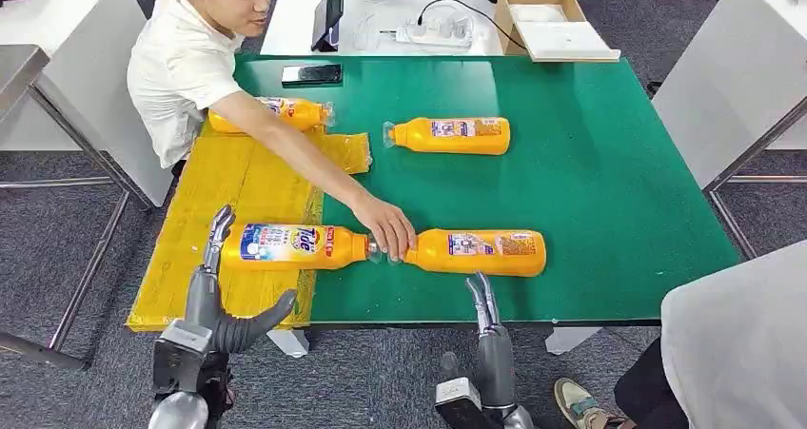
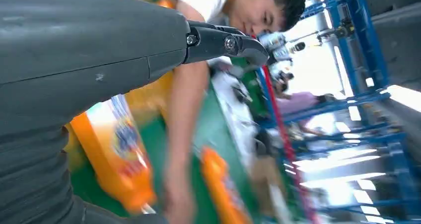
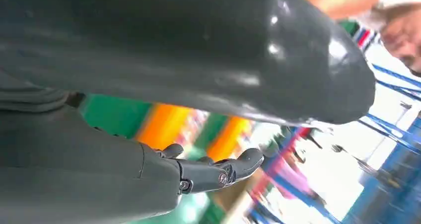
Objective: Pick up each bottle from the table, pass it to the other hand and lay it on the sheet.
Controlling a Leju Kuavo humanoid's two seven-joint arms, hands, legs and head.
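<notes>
our left hand [image 1: 217, 291] hovers empty, fingers apart, at the counter's [image 1: 609, 182] near edge by the sheet [image 1: 228, 186]; our right hand [image 1: 485, 315] is empty too, fingers straight. two bottles lie on the sheet [image 1: 290, 246] [image 1: 276, 113], two on the green [image 1: 481, 251] [image 1: 452, 135]. a person's hand [image 1: 388, 227] touches the near pair.

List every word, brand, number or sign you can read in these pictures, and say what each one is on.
"Tide": on the label of the near-left bottle, lying on the yellow sheet.
The smaller print on that label is too small to read.
Labels on the near-right bottle, the far middle bottle and the far-left bottle: too small to read.
Both wrist views: labels blurred, unreadable.
</notes>
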